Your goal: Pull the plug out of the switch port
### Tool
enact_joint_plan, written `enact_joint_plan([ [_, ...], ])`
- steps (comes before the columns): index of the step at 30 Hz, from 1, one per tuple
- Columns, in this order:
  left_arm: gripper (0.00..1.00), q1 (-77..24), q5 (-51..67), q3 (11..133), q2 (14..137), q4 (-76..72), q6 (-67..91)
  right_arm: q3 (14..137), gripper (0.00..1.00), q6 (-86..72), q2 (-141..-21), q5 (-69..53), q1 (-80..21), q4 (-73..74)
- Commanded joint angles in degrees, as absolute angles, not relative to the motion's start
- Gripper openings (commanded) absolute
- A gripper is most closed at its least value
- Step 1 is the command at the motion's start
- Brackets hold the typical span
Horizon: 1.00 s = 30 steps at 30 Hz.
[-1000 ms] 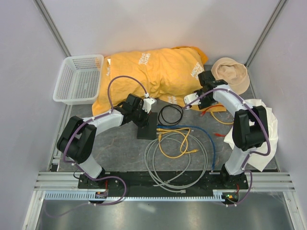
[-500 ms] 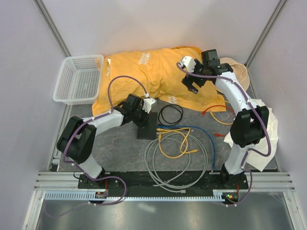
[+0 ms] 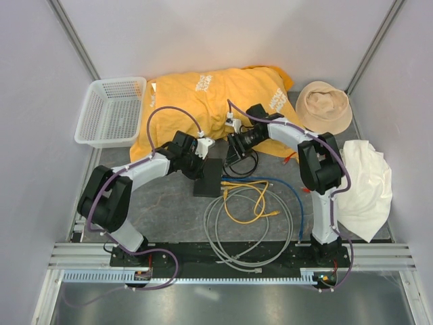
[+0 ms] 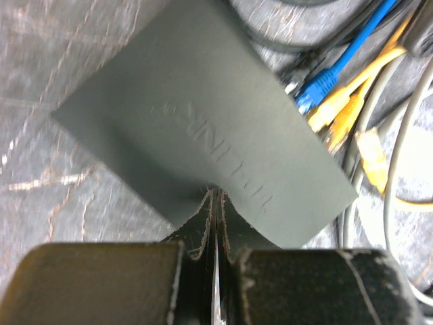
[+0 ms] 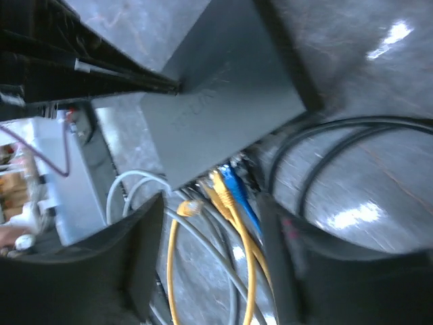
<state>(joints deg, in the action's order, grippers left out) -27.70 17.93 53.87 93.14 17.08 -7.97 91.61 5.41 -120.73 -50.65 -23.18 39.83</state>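
The black switch (image 3: 207,179) lies mid-table; it fills the left wrist view (image 4: 203,128) and shows in the right wrist view (image 5: 223,108). A blue plug (image 4: 323,82) and yellow plugs (image 4: 336,112) sit in its ports, also seen as the blue plug (image 5: 238,191) and a yellow plug (image 5: 220,184). My left gripper (image 3: 201,160) is shut, its tips (image 4: 215,195) pressed against the switch's near edge. My right gripper (image 3: 234,145) is open, above the black cable coil; its fingers (image 5: 139,261) frame the plugs from a distance, the gripper (image 5: 216,230) touching nothing.
A loose yellow plug (image 4: 371,154) lies beside the ports. A black cable coil (image 3: 241,162), grey cable coil (image 3: 247,233), yellow loop (image 3: 247,203) and blue cable (image 3: 298,196) lie right of the switch. Orange cloth (image 3: 216,101), white basket (image 3: 111,112), beige hat (image 3: 325,107), white cloth (image 3: 365,186).
My right arm swung from the back right near the hat, over the orange cloth, down to the left beside the switch. My left gripper stayed on the switch.
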Motion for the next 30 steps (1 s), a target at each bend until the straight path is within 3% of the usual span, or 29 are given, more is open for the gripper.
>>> enact_joint_plan([
  [1,0.02,-26.2,20.9,54.7,90.2,21.1,-7.6,95.4,0.56,3.4,-124.0,-59.3,-22.9,38.8],
  [10,0.02,-25.9,21.5,52.7,87.8,23.6,-7.1,96.2,0.35,3.7,-129.5,-64.2,-24.6,39.4],
  [14,0.02,-25.9,22.5,51.9,86.4,24.8,-6.5,95.3,0.27,2.4,-130.2,-58.2,-25.7,38.5],
  [21,0.02,-26.0,25.0,51.3,86.7,24.7,-3.1,91.9,0.24,-5.4,-127.8,-43.2,-25.8,33.5],
  [28,0.02,-26.7,25.6,52.8,88.0,25.0,-3.7,92.9,0.25,-0.8,-128.9,-43.2,-25.8,35.1],
  [30,0.02,-27.4,26.0,53.3,88.2,25.7,-4.1,92.4,0.31,-0.4,-128.8,-47.2,-25.3,34.9],
])
